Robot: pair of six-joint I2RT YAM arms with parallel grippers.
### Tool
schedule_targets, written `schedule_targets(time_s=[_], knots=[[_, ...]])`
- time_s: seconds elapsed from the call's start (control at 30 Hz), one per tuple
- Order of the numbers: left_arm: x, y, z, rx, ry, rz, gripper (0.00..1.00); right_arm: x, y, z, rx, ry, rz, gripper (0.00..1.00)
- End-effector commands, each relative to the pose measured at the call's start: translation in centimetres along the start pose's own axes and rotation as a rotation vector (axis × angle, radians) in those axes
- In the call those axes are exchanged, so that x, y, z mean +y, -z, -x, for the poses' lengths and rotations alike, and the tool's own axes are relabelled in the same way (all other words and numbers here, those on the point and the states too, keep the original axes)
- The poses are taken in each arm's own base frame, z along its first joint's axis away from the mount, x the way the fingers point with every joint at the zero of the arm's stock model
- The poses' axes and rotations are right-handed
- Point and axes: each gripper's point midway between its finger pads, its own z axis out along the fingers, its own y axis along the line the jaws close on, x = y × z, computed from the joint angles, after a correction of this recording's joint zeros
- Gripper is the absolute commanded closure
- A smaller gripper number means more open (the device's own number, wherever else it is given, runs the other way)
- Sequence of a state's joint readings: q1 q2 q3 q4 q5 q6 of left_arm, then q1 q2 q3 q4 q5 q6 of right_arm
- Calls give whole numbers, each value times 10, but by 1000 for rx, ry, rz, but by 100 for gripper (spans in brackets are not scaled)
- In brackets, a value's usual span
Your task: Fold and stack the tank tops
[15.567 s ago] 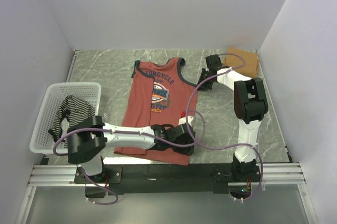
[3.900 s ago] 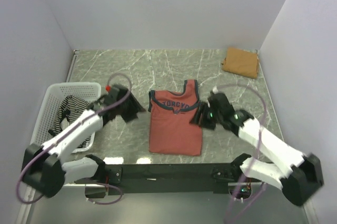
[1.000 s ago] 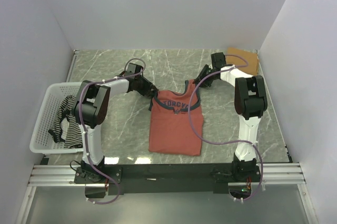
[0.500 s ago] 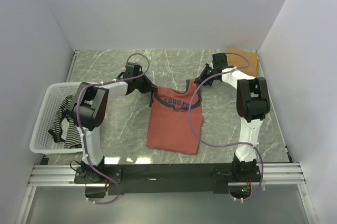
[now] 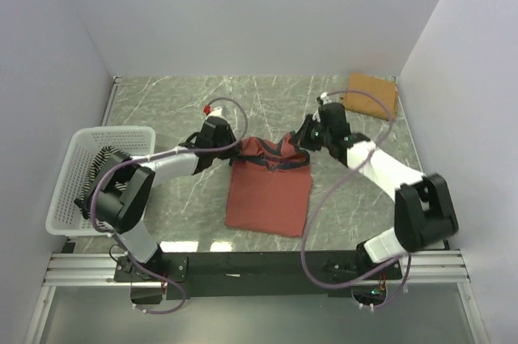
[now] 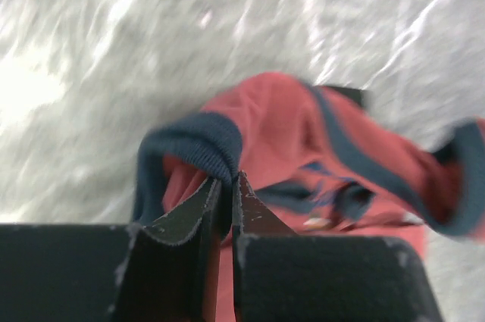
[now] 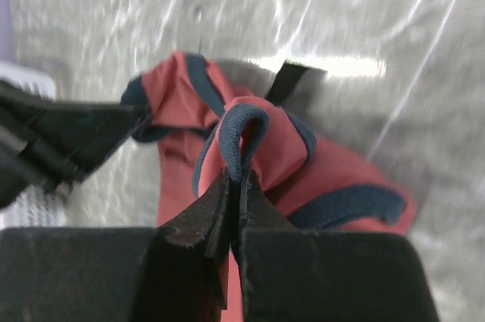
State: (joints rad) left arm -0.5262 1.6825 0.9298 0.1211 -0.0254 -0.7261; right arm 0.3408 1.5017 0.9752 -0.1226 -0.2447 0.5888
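**Top external view.** The rust-red tank top (image 5: 267, 194) lies at the middle of the tabletop (image 5: 170, 101). Its lower part is flat toward the near edge, and its upper part is bunched and raised. The left fingers (image 5: 231, 150) grasp its upper left corner, and the right fingers (image 5: 300, 142) grasp its upper right corner. The tan tank top (image 5: 374, 93) lies folded in the far right corner. The striped tank top (image 5: 109, 167) lies inside the white basket (image 5: 121, 131) at the left edge.

**Left wrist view (blurred).** The left fingers (image 6: 214, 202) are clenched on the dark-trimmed edge (image 6: 189, 139) of the rust-red tank top (image 6: 280, 121). The cloth sags in folds over the marbled tabletop (image 6: 91, 49).

**Right wrist view.** The right fingers (image 7: 221, 204) are clenched on a dark-trimmed loop (image 7: 242, 121) of the rust-red tank top (image 7: 341, 174), which bunches beyond them. The left fingers (image 7: 125, 121) meet the same garment's opposite corner at the left of the frame.
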Motion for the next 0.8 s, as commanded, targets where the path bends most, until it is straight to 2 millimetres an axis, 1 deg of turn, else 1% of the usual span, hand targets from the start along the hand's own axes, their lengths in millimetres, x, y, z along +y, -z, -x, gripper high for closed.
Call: schedule_targets(time_s=[0.0, 0.03, 0.07, 0.1, 0.13, 0.17, 0.2, 0.23, 0.27, 0.3, 0.33, 0.37, 0.4, 0.47, 0.5, 0.57, 0.6, 0.67, 0.7, 0.73, 0.77], knots=[[11, 13, 2, -86, -53, 51, 89, -4, 19, -17, -73, 46, -35, 100], [18, 15, -11, -66, -62, 59, 89, -1, 29, -18, -106, 49, -25, 100], [16, 18, -17, -66, -71, 58, 89, -11, 28, -42, -68, 50, -39, 100], [13, 21, -17, -81, -73, 42, 89, -16, 30, -51, -63, 44, -45, 100], [20, 23, -29, -64, -74, 47, 88, -14, 34, -56, -73, 42, -25, 100], [19, 24, -33, -58, -72, 35, 88, -28, 34, -74, -48, 36, -52, 100], [21, 25, -36, -54, -64, 34, 87, -31, 35, -82, -44, 31, -58, 100], [25, 25, -43, -44, -62, 40, 88, -33, 37, -85, -53, 30, -54, 100], [27, 25, -47, -34, -59, 43, 87, -42, 37, -97, -30, 29, -67, 100], [29, 26, -50, -30, -56, 42, 84, -44, 39, -105, -19, 39, -66, 100], [31, 26, -53, -30, -51, 42, 83, -49, 40, -113, -17, 43, -74, 100], [31, 27, -54, -31, -40, 38, 82, -48, 40, -114, -31, 53, -63, 100], [28, 30, -53, -33, -36, 20, 74, -49, 40, -117, -32, 59, -60, 100], [21, 34, -50, -44, -18, -7, 68, -54, 40, -124, -33, 67, -62, 100], [14, 39, -45, -51, -13, -33, 63, -55, 40, -127, -30, 71, -59, 100], [2, 47, -35, -62, 1, -62, 60, -53, 39, -130, -35, 83, -54, 100], [-7, 57, -25, -84, 10, -90, 57, -53, 38, -131, -33, 78, -60, 100], [-20, 68, -8, -118, 39, -103, 55, -55, 37, -136, -20, 80, -71, 100], [-18, 75, -5, -111, 52, -79, 54, -60, 36, -134, -35, 67, -98, 100], [-26, 80, 10, -142, 70, -76, 54, -63, 35, -136, -33, 67, -114, 100], [-27, 83, 16, -152, 107, -63, 55, -64, 34, -136, -33, 67, -117, 100]])
